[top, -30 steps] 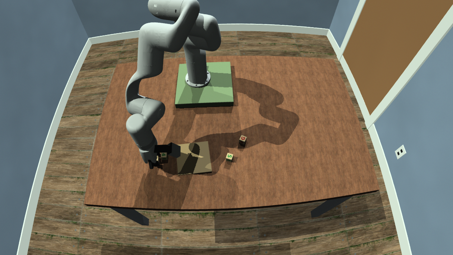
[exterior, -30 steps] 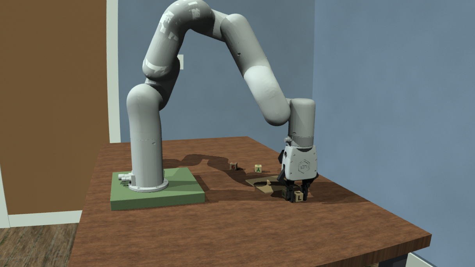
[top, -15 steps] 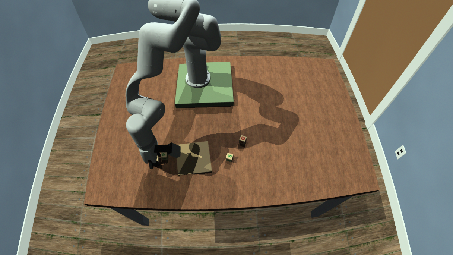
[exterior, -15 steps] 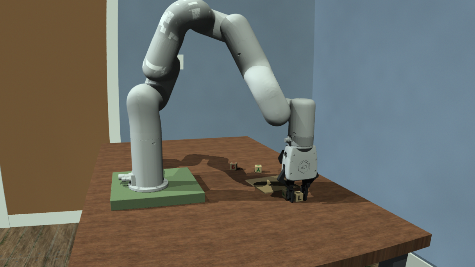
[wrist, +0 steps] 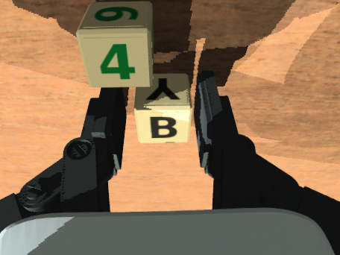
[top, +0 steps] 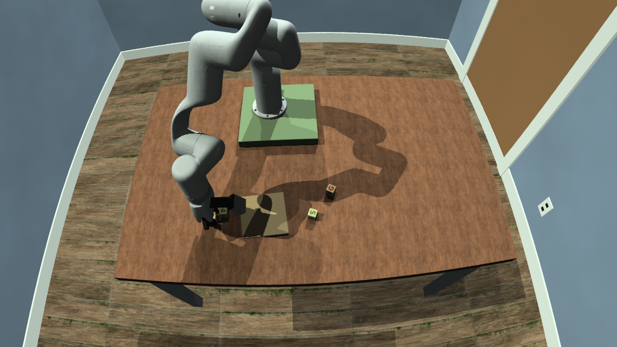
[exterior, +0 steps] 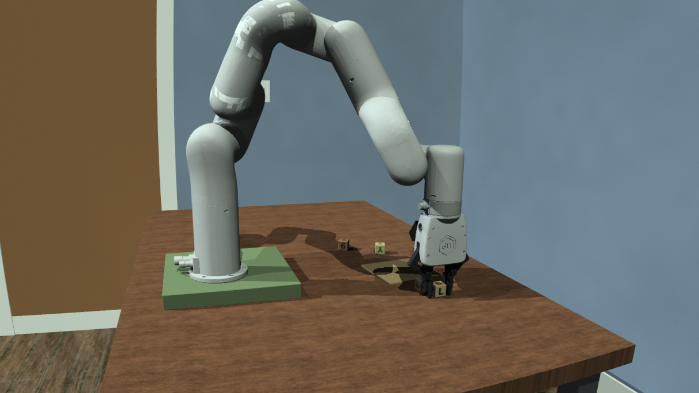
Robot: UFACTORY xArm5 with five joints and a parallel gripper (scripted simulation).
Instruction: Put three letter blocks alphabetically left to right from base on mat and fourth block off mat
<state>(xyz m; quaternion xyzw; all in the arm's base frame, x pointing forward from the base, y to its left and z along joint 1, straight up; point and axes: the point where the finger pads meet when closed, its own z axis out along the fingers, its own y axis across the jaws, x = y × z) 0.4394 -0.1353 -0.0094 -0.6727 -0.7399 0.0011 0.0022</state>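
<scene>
Cream-coloured and probably light, stiff: noted B block [top: 214,216] [exterior: 439,289] [wrist: 162,126] at mat's [top: 275,215] [exterior: 386,276] nine o'clock in top view, ungripped between fingers of part-open gripper [top: 213,218] [exterior: 439,291] [wrist: 159,92]. Advised squaring pads on opposite side faces, low down.

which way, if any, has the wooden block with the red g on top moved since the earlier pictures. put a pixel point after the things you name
No, the block [top: 330,191] [exterior: 343,245] hasn't visibly moved, judged against the green base plate [top: 302,131] [exterior: 273,292].
</scene>
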